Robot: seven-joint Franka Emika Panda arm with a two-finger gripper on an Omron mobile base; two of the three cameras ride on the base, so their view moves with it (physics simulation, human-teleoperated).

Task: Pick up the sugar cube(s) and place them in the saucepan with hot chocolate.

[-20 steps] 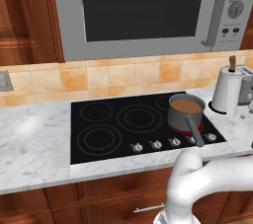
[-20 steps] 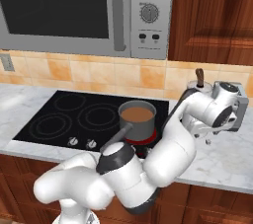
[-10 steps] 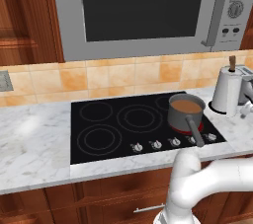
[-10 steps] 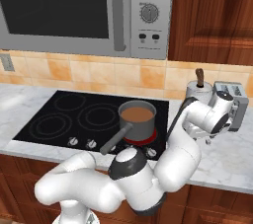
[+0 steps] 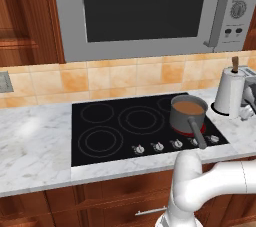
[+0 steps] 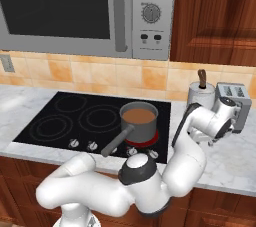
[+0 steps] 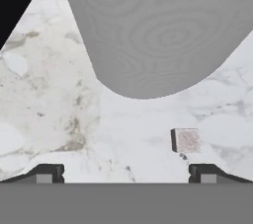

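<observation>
A small pale sugar cube (image 7: 187, 140) lies on the white marble counter, just ahead of my right fingertip (image 7: 205, 173) in the hand view. My gripper (image 7: 126, 174) is open with its fingers wide apart and nothing between them, and it points down at the counter. The hand (image 6: 223, 121) hangs low over the counter right of the stove, in front of the toaster. The saucepan with hot chocolate (image 5: 188, 113) (image 6: 138, 120) stands on the front right burner, which glows red, to the left of the hand. Its long handle points toward the counter's front edge.
A white paper-towel roll (image 5: 230, 93) (image 6: 199, 94) and a grey toaster (image 6: 233, 99) stand behind the hand. A rounded grey shape (image 7: 158, 25) covers the top of the hand view. The black cooktop (image 5: 115, 126) lies to the left, and the microwave (image 6: 75, 11) hangs above it.
The hand has sunk a little toward the counter right of the stove and turned to face downward. The gripper stayed open. The saucepan has not moved.
</observation>
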